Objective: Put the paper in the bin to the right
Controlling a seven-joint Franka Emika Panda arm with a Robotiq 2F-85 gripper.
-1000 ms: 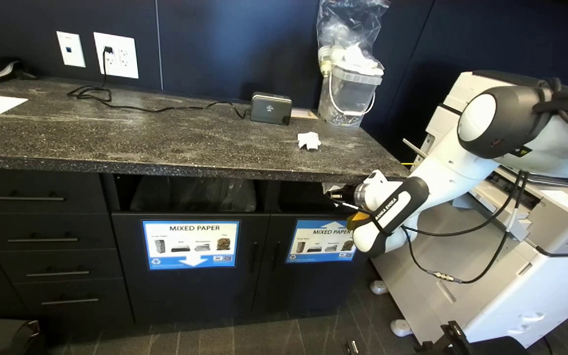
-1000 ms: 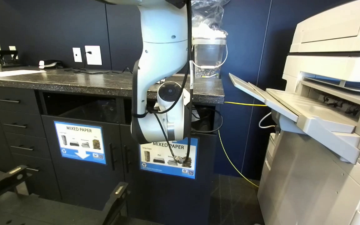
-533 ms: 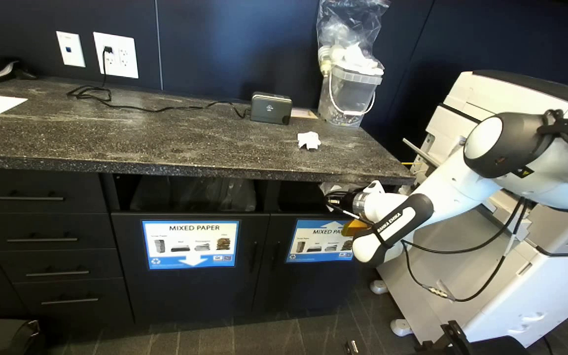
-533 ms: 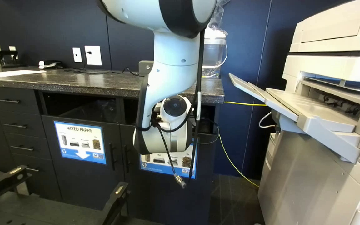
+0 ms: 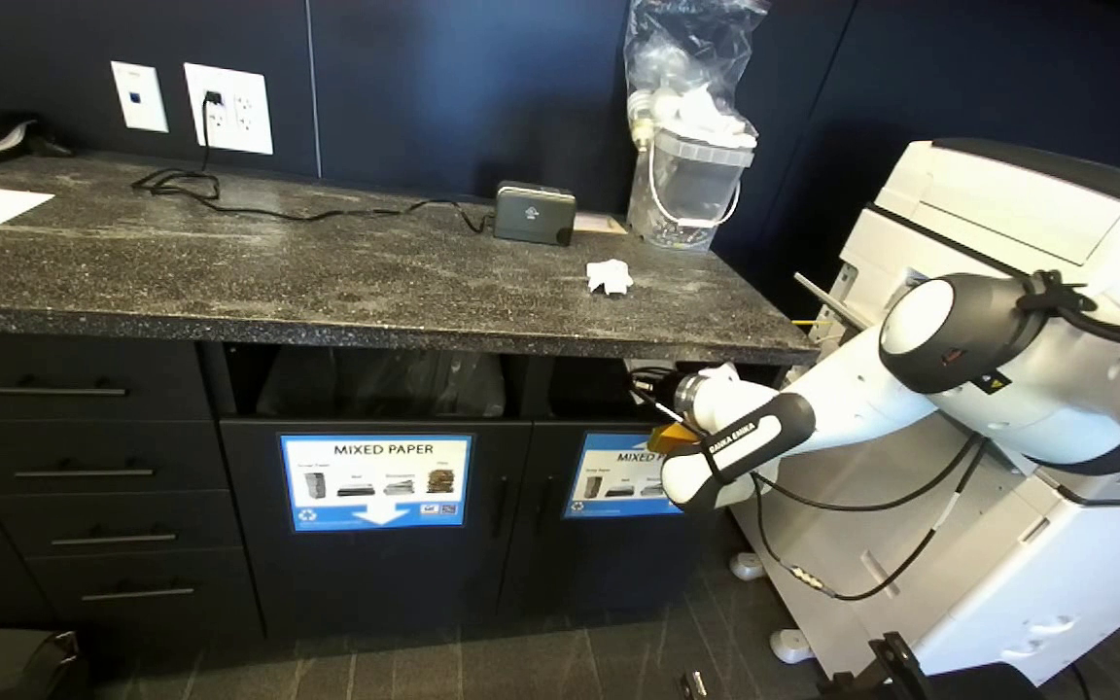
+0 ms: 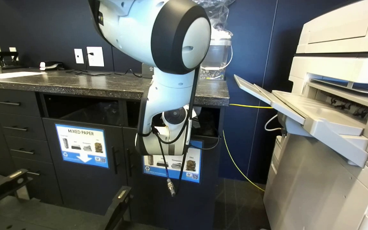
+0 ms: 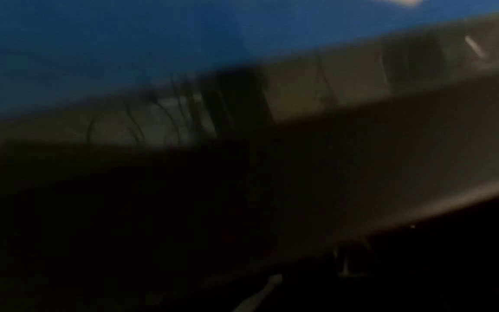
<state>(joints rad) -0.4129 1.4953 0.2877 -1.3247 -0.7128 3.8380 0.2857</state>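
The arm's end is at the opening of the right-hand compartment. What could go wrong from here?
The dangling cable might snag on the rim of the right-hand compartment. With the wrist below the counter, an early lift could knock the counter's edge. The crumpled white scrap on top may get overlooked, if that is meant to go in.

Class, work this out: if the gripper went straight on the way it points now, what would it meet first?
Probably an inner wall of the right bin: the gripper seems to point into it, though the dark makes depth unclear and may hide something nearer.
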